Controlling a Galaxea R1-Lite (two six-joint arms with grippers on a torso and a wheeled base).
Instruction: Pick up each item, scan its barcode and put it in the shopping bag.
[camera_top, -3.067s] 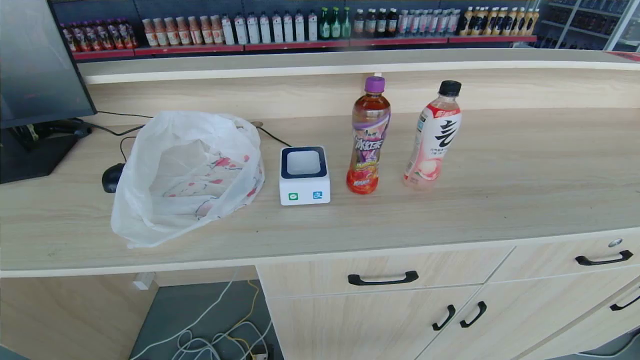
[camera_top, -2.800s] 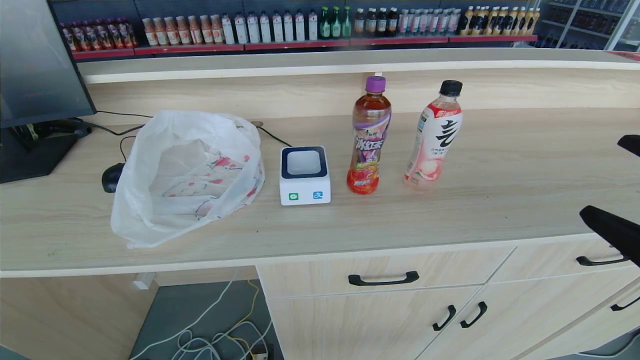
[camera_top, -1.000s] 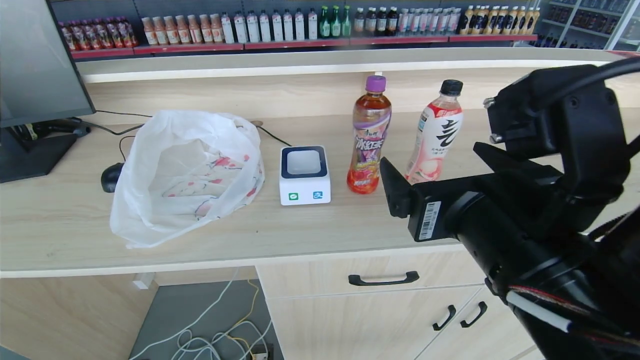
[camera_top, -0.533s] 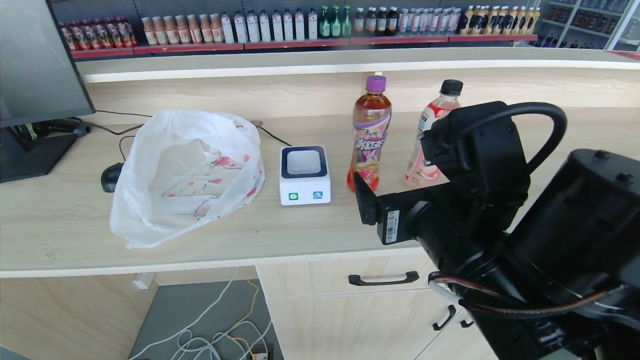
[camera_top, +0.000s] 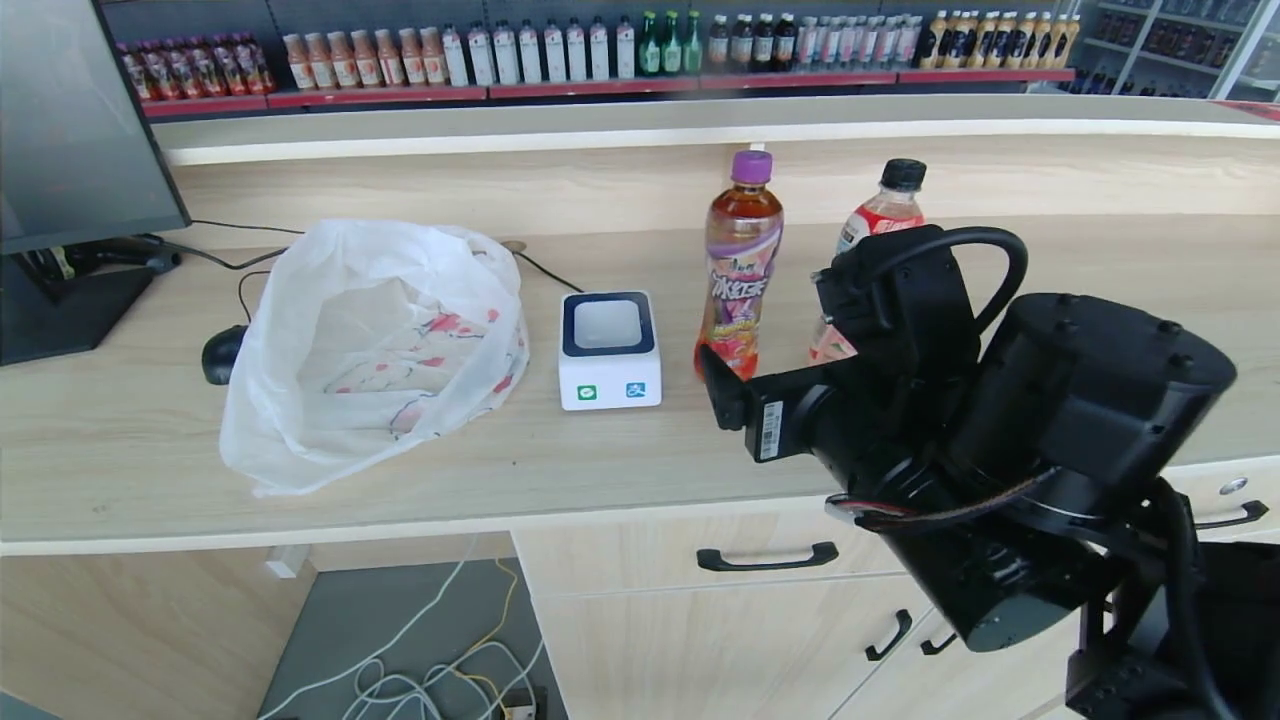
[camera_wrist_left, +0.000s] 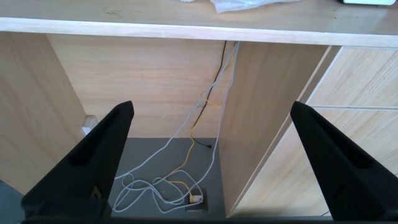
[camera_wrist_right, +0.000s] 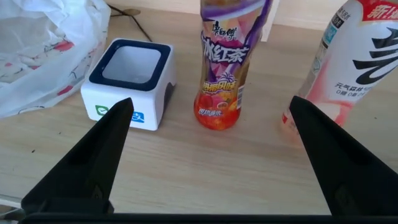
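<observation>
My tall purple-capped bottle of red tea (camera_wrist_right: 231, 68) stands upright mid-surface, between the white square scanner box (camera_wrist_right: 129, 81) and the black-capped pink plastic bottle (camera_wrist_right: 348, 68). My right tool (camera_wrist_right: 211, 106) sits on its front-edge side, fingers spread wide and not touching it. The crumpled white plastic shopping bag (camera_top: 375, 340) lies toward the left edge. My left tool (camera_wrist_left: 211, 109) hangs below the front edge, also spread.

A monitor (camera_top: 80, 110) and mouse (camera_top: 222, 353) sit on the wooden counter (camera_top: 120, 440) above drawers (camera_top: 620, 555).
</observation>
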